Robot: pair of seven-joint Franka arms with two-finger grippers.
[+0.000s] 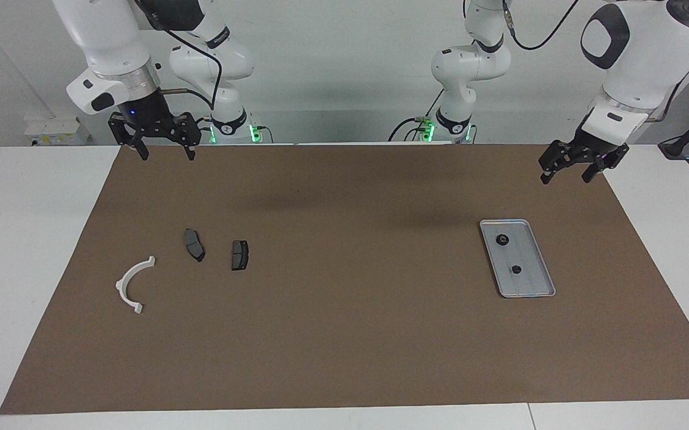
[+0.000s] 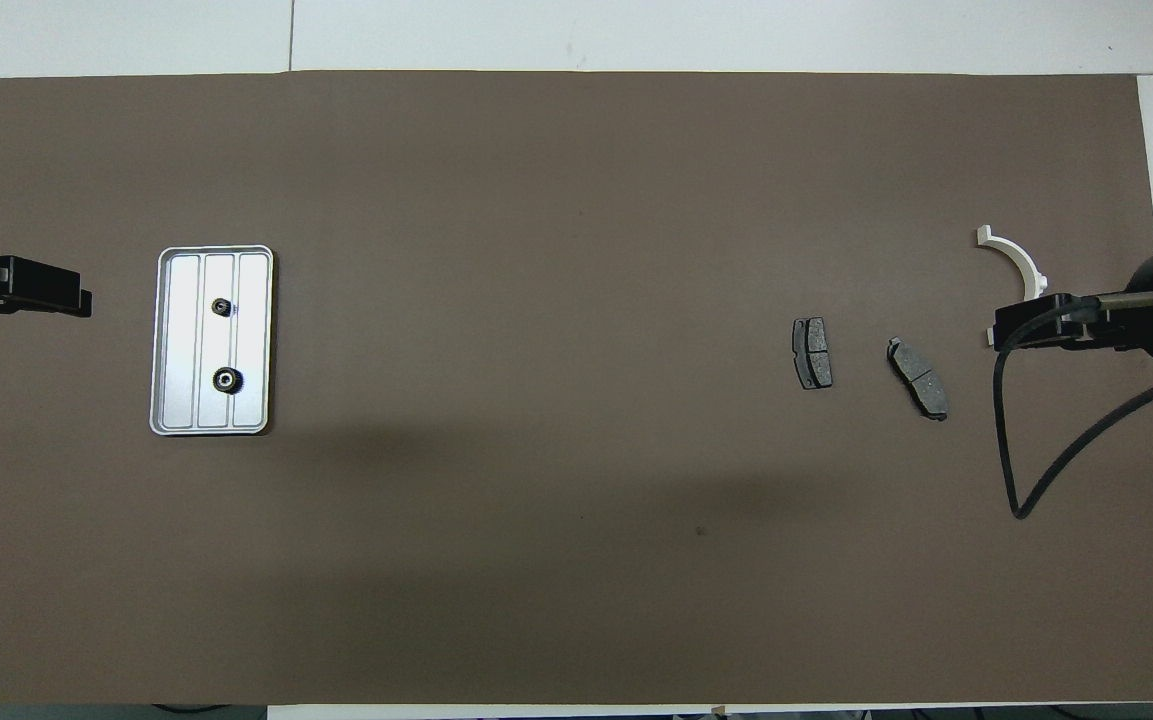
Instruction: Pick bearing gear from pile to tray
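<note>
Two arms at a table covered by a brown mat [image 1: 344,334]. Left gripper [image 1: 567,169] raised in the air over the mat's edge at the left arm's end of the table, about midway along that edge; fingers spread wide apart, nothing between them. Seen in the overhead view as a dark tip [image 2: 31,290] at the frame's edge, clear of the tray. Right gripper [image 1: 165,152] raised over the mat, about midway between its near and far edges, at the right arm's end; fingers likewise spread, holding nothing. In the overhead view, covers one end of the half-ring without contact, as confirmed from the facing view. Metal tray [image 1: 538,285] flat on the mat toward the left arm's end, long side running away from the robots, ridged floor visible [image 2: 171,400]. Two small black gears inside the tray, apart from each other: larger gear [image 1: 502,240] in the half nearer the robots [image 2: 227,378], smaller gear [image 1: 516,269] in the half farther from the robots [image 2: 221,306]. Both resting on the floor of the tray, touching neither the rim nor a gripper. Remaining loose parts toward the right arm's end, well apart from the tray: white half-ring [image 1: 132,283] closest to that end, then two dark grey brake pads, first pad [image 1: 194,244] and second pad [image 1: 239,254], side by side and not touching.
</note>
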